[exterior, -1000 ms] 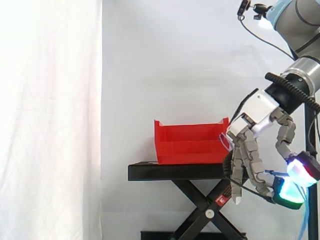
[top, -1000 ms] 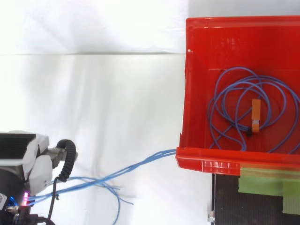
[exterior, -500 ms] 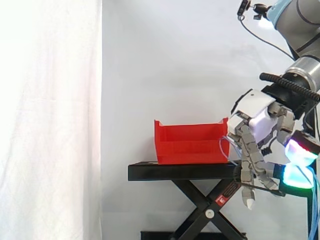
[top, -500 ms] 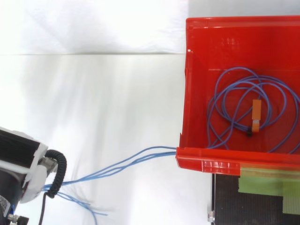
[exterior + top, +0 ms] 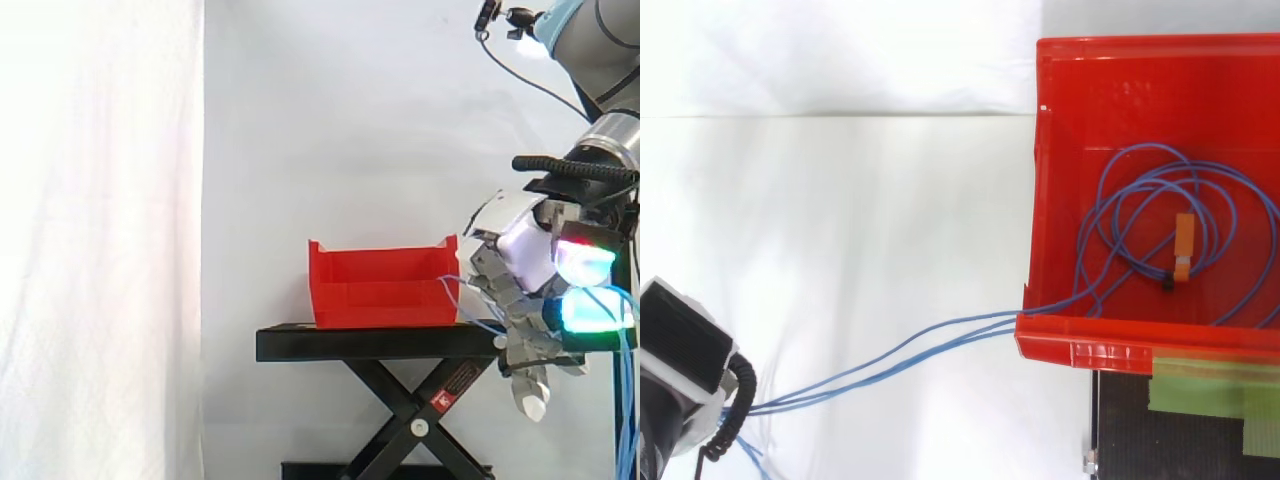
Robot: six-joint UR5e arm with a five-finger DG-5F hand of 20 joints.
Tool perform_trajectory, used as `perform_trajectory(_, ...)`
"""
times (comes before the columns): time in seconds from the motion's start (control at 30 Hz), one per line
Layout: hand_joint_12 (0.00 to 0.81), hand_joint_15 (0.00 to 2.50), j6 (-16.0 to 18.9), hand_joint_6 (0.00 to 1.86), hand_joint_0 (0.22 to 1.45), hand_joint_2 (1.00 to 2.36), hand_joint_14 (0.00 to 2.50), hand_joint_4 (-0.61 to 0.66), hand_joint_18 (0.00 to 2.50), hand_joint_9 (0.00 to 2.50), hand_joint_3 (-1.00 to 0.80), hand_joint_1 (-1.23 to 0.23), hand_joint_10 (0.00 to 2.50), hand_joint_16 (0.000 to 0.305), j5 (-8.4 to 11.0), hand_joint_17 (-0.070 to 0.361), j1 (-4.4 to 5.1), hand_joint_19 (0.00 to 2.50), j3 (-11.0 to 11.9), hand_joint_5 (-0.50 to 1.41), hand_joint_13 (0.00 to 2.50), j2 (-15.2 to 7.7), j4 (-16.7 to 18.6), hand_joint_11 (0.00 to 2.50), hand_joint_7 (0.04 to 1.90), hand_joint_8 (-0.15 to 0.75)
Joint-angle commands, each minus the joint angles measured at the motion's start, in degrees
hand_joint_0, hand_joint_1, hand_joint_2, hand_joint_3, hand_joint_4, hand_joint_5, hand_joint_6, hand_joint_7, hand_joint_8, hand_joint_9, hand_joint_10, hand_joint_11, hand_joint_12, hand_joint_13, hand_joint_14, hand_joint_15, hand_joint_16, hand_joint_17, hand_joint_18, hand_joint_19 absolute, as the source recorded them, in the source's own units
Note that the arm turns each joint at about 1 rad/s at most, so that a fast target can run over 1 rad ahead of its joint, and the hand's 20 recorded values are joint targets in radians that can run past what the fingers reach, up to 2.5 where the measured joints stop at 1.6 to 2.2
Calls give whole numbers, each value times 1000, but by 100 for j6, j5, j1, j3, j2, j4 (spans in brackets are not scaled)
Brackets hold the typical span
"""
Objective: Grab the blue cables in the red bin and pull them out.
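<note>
Coils of blue cables lie in red bin; strands run out to robot hand, apparently pinching them.

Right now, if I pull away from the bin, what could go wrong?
1. The cables run straight over the rim of the bin to the robot hand. A hard pull could drag or tip the bin on the stand.
2. Most of the coil lies in the bin, with overlapping loops and an orange tag. The loops might tighten into a knot, or the tag might catch at the rim.
</note>
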Motion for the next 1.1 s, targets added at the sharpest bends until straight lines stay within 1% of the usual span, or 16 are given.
perform_trajectory(0.0, 328, 214, 1098, 7, 781, 1000, 9, 24, 630, 1195, -1000, -817, 18, 46, -15, 103, 4, 258, 4, 1227, 745, 3, -30, 454, 1075, 260)
perform_trajectory(0.23, 329, 319, 1107, 11, 784, 1000, 13, 31, 650, 1283, -1000, -815, 24, 46, -15, 103, -4, 264, -5, 1223, 853, -5, -161, 572, 1075, 267)
perform_trajectory(0.33, 325, 375, 1107, 11, 786, 1000, 15, 23, 658, 1284, -1000, -813, 22, 46, -15, 104, -4, 270, -5, 1222, 915, -5, -241, 582, 1076, 266)
perform_trajectory(0.5, 317, 636, 1098, 13, 789, 1000, 24, 33, 682, 1281, -1000, -812, 22, 46, -23, 104, -4, 286, -5, 1218, 1162, -5, -249, 574, 1077, 268)
perform_trajectory(0.7, 319, 737, 1089, 9, 792, 1000, 27, 32, 708, 1271, -1000, -811, 22, 47, -23, 105, -4, 317, -22, 1218, 1213, -5, -249, 569, 1080, 267)
perform_trajectory(0.9, 302, 1043, 1072, 12, 795, 1000, 33, 33, 762, 1266, -1000, -809, 22, 47, -23, 105, -4, 413, -22, 1215, 1382, -5, -249, 570, 1075, 267)
perform_trajectory(1.0, 289, 1118, 1072, 13, 797, 1000, 33, 40, 790, 1264, -1000, -809, 25, 47, -15, 106, -4, 440, -22, 1215, 1421, -5, -249, 569, 1075, 267)
perform_trajectory(1.03, 290, 1244, 1072, 14, 797, 1000, 32, 40, 824, 1268, -1000, -808, 22, 48, -23, 108, 4, 487, -22, 1213, 1478, -5, -249, 572, 1076, 267)
perform_trajectory(1.07, 294, 1245, 1072, 12, 797, 1000, 32, 33, 831, 1267, -1000, -808, 24, 48, -23, 108, -4, 495, -22, 1213, 1481, -5, -249, 577, 1077, 264)
